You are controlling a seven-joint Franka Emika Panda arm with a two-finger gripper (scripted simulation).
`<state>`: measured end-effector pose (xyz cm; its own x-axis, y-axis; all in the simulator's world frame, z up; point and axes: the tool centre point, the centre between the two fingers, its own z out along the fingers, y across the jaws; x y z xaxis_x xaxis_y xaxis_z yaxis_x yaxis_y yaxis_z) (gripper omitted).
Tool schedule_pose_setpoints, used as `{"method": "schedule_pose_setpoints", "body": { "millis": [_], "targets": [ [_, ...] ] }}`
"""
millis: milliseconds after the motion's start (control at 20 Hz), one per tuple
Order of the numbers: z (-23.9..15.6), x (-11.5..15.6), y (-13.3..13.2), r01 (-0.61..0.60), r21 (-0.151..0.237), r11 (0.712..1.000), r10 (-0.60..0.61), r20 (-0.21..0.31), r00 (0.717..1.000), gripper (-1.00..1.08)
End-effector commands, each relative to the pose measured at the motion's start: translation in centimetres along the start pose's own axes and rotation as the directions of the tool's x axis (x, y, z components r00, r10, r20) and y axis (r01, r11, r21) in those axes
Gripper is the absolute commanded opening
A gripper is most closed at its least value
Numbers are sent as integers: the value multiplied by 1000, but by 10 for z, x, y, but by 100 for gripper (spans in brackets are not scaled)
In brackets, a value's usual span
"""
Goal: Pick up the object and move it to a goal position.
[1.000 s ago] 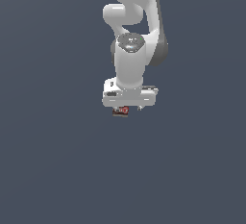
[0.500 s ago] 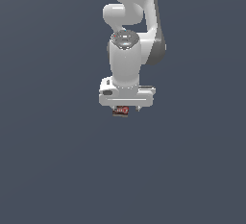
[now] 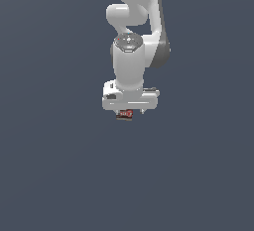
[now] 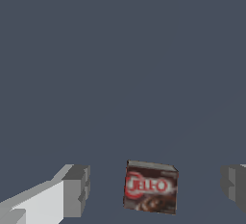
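Gripper spread wide, both grey fingertip pads clear of the load on either side, nothing clamped. Object, a small red and dark brown box with white lettering, lying between the fingers with open gaps to each pad, slightly nearer the left finger. From the exterior view: object tucked directly under the white gripper, arm pointing straight down over the plain grey surface.
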<state>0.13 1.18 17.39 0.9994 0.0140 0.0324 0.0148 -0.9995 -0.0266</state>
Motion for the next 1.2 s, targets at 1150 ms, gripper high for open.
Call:
{"method": "schedule_pose_setpoints", "body": {
  "millis": [1150],
  "targets": [
    [49, -40, 19, 574, -13, 819, -573, 30, 819, 100]
  ]
}}
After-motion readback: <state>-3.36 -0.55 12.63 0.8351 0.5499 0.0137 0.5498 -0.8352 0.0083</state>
